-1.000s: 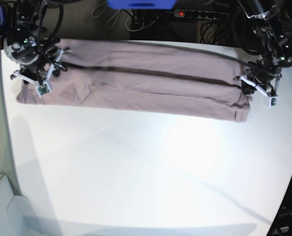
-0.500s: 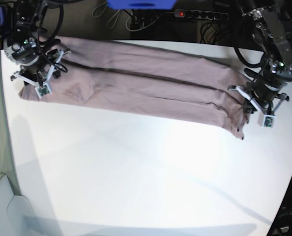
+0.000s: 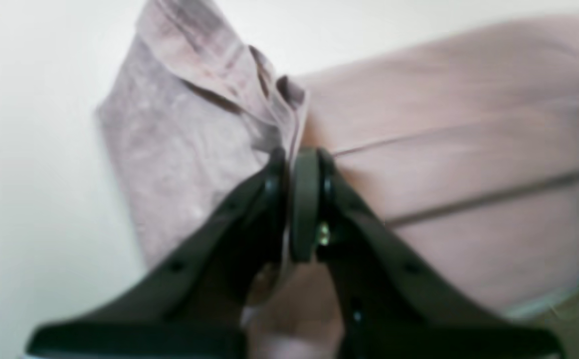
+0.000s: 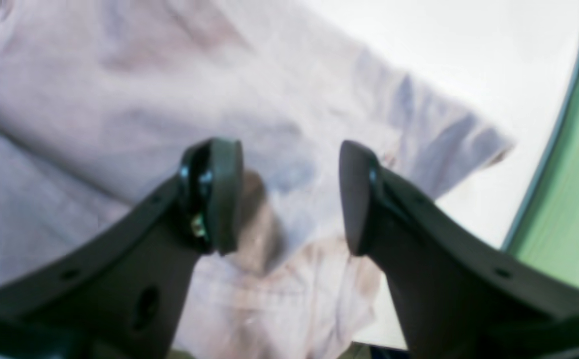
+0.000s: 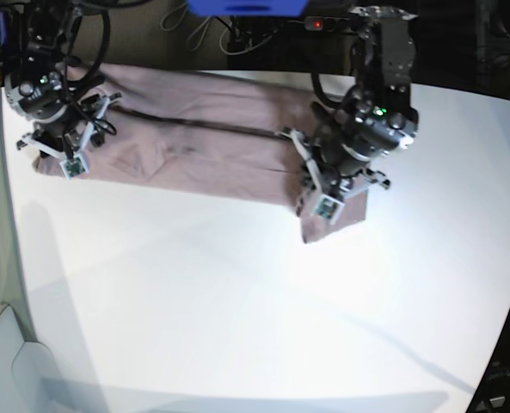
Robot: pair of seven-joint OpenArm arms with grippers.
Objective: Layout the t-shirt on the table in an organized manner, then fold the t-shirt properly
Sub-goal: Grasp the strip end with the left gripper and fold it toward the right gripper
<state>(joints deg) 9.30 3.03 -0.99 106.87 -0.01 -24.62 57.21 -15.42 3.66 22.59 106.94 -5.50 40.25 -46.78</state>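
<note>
Left pincer is clamped on one end of the t-shirt, carrying it over the long folded strip on the table. Lengthwise folds look done; the crosswise fold is probably under way. Right pincer stands apart over the other end, holding nothing. Only the base view shows the whole strip; the wrist views show each grip.

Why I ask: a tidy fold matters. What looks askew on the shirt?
The t-shirt end pinched in the shut left gripper bunches and droops crookedly past the long edge instead of lying flat on the table.
</note>
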